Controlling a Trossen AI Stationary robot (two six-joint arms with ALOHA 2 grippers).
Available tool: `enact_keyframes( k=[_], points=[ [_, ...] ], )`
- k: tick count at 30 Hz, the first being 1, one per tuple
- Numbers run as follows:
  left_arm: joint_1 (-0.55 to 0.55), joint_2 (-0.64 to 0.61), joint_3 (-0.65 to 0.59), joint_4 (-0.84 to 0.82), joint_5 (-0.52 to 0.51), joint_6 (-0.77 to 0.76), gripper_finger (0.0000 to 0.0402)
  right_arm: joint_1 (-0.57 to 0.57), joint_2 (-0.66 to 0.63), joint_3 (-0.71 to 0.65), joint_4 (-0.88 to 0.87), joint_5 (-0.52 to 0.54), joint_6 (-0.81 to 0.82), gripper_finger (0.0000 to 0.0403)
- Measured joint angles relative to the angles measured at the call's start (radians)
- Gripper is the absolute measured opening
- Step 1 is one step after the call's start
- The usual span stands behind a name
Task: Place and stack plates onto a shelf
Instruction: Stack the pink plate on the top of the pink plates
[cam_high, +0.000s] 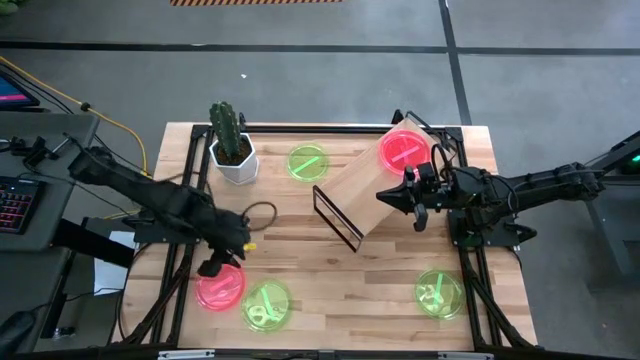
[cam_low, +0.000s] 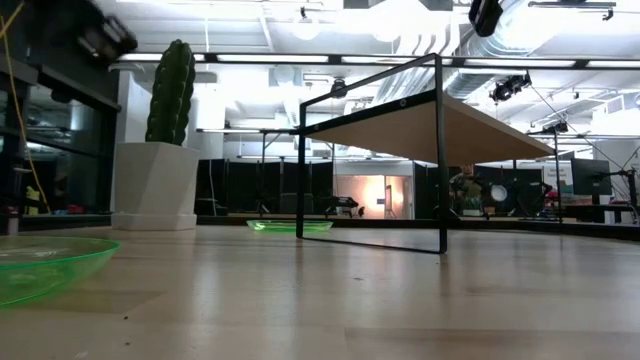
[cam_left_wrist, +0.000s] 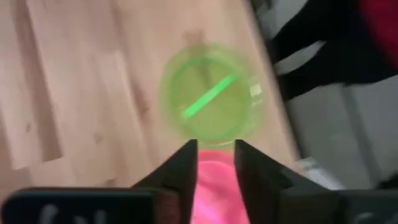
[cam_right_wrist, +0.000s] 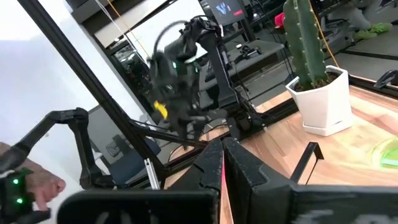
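Note:
The shelf (cam_high: 365, 190), a light-wood board on a black wire frame, stands slantwise at mid-table and bears a red-pink plate (cam_high: 405, 150) on its far end. A second red-pink plate (cam_high: 220, 290) and a green plate (cam_high: 266, 305) lie side by side at the near left. My left gripper (cam_high: 215, 265) hangs open above that red-pink plate (cam_left_wrist: 214, 186), pointing down toward it; I see no touch. Other green plates lie by the cactus (cam_high: 307, 163) and at the near right (cam_high: 439, 293). My right gripper (cam_high: 395, 195) is shut and holds level beside the shelf's right edge.
A cactus in a white pot (cam_high: 232, 150) stands at the far left of the table, next to the far green plate. A thin dark cable loop (cam_high: 262, 212) lies near the left arm. Bare tabletop shows between the shelf and the table's near edge.

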Motion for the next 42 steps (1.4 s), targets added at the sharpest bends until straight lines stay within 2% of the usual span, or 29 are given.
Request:
enact_keyframes(
  k=[3, 6, 10, 15, 24, 27, 29, 38, 42],
  points=[
    [-0.007, 0.037, -0.077, 0.022, -0.051, 0.040, 0.0146, 0.000, 0.000, 0.000, 0.002, 0.000, 0.006, 0.0000],
    [-0.007, 0.062, -0.169, 0.087, -0.050, 0.069, 0.0180, 0.000, 0.000, 0.000, 0.001, -0.001, 0.009, 0.0000],
    [-0.007, 0.087, -0.292, 0.194, -0.027, 0.090, 0.0206, 0.000, 0.000, 0.000, 0.001, -0.002, 0.011, 0.0000],
    [-0.008, 0.133, -0.375, 0.330, 0.004, 0.107, 0.0210, 0.000, 0.000, 0.000, -0.003, -0.004, 0.011, 0.0000],
    [-0.025, 0.260, -0.396, 0.349, 0.002, 0.063, 0.0199, 0.000, 0.000, 0.000, -0.015, -0.004, 0.011, 0.0000],
    [-0.044, 0.284, -0.384, 0.334, -0.010, 0.041, 0.0187, 0.000, 0.000, 0.000, -0.021, -0.004, 0.011, 0.0000],
    [-0.062, 0.291, -0.372, 0.325, -0.018, 0.041, 0.0164, 0.000, 0.000, 0.000, -0.023, -0.004, 0.010, 0.0000],
    [-0.128, 0.301, -0.365, 0.313, 0.048, -0.047, 0.0012, 0.000, 0.000, 0.000, -0.047, -0.004, 0.008, 0.0000],
    [-0.129, 0.296, -0.366, 0.309, 0.055, -0.079, 0.0003, 0.000, 0.000, 0.000, -0.064, -0.004, 0.003, 0.0000]
  ],
)
